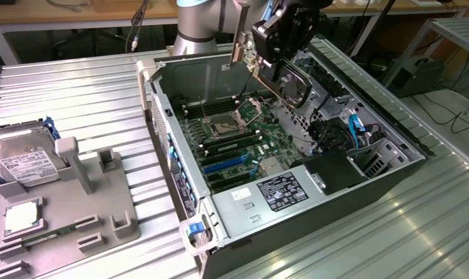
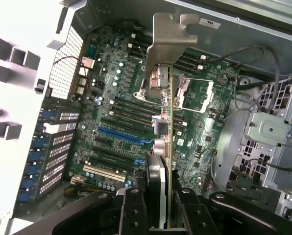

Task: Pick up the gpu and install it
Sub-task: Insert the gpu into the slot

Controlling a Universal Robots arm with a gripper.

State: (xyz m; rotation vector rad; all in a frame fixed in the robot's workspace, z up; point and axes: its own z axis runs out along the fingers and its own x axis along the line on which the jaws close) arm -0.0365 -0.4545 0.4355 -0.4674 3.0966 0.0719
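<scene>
The gpu [image 1: 294, 87] hangs in the air over the far part of the open computer case [image 1: 168, 145], with my gripper [image 1: 280, 55] shut on it. Its black fan face points toward the exterior camera, and its silver bracket [image 1: 238, 38] sticks up at the far end. The wrist view looks along the card [image 2: 166, 147] edge-on, bracket [image 2: 168, 41] farthest from the camera, and my gripper [image 2: 158, 200] clamps it between black fingers [image 2: 133, 205]. Below it lies the green motherboard [image 2: 111, 98] with a blue slot [image 2: 121, 134]. The card is well above the board, touching nothing.
A grey fixture [image 1: 71, 215] at the exterior view's left carries a silver hard drive [image 1: 21, 160] and a small square cpu chip [image 1: 21, 216]. Inside the case are the power supply [image 1: 285, 192], a drive cage [image 1: 378, 157] and loose cables [image 1: 354, 128].
</scene>
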